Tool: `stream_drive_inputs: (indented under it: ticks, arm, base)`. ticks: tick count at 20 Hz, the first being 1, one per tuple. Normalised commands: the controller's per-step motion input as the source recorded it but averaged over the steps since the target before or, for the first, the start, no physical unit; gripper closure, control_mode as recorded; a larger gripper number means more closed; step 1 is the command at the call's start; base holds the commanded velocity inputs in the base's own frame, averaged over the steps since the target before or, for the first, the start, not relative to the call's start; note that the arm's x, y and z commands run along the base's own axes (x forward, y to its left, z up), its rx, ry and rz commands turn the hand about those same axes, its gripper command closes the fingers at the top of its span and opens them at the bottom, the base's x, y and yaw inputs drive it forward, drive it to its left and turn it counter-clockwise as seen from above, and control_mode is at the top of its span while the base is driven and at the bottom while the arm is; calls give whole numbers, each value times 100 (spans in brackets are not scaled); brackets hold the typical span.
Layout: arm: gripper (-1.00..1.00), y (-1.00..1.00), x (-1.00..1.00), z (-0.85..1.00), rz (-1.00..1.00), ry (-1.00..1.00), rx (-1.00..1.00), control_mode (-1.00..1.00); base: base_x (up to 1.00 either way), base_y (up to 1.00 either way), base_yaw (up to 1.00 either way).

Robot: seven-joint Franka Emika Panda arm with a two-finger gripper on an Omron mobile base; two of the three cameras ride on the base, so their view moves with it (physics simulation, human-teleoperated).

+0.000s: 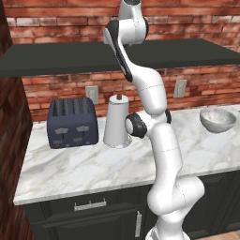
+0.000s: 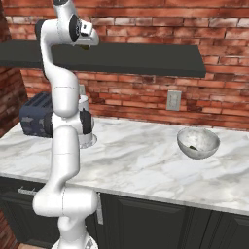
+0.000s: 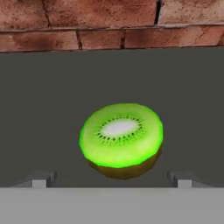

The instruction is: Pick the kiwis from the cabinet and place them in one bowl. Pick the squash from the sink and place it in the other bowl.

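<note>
A halved kiwi (image 3: 120,138), bright green on its cut face and brown below, lies on the dark flat top of the cabinet (image 3: 43,109). My gripper (image 3: 111,180) is open, with one fingertip (image 3: 41,180) on each side of the kiwi and not touching it. In the right base view the hand reaches over the cabinet (image 2: 146,58) at the upper left, where a small olive shape (image 2: 86,46) shows beneath it. The pale speckled bowl (image 2: 181,138) stands on the marble counter to the right with a small dark thing inside. It also appears at the right edge as the bowl (image 1: 218,124).
A dark blue toaster (image 1: 72,123) and a paper-towel roll (image 1: 116,121) stand at the back of the marble counter (image 1: 93,168). A brick wall with outlets (image 2: 173,100) runs behind. Dark lower cupboards (image 1: 89,211) sit under the counter.
</note>
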Motion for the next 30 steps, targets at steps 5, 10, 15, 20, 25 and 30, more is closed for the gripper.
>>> stream_drive_inputs:
  ticks: [5, 10, 15, 20, 25, 30]
  arm:
    - [-100, -14, 34, 5, 4, -13, 0, -100]
    - [-100, -15, 49, 0, 5, -3, 0, -100]
    - [-100, -9, 34, -2, 4, 6, 0, -100]
    - [-100, -20, 13, -10, 1, 9, 0, -100]
    - [-100, -7, 12, -13, 1, 7, 0, -100]
    - [-100, 14, 27, 0, 3, 0, 0, -100]
  base:
    - [0, 0, 0]
    - [0, 0, 0]
    - [0, 0, 0]
    - [0, 0, 0]
    - [0, 0, 0]
    - [0, 0, 0]
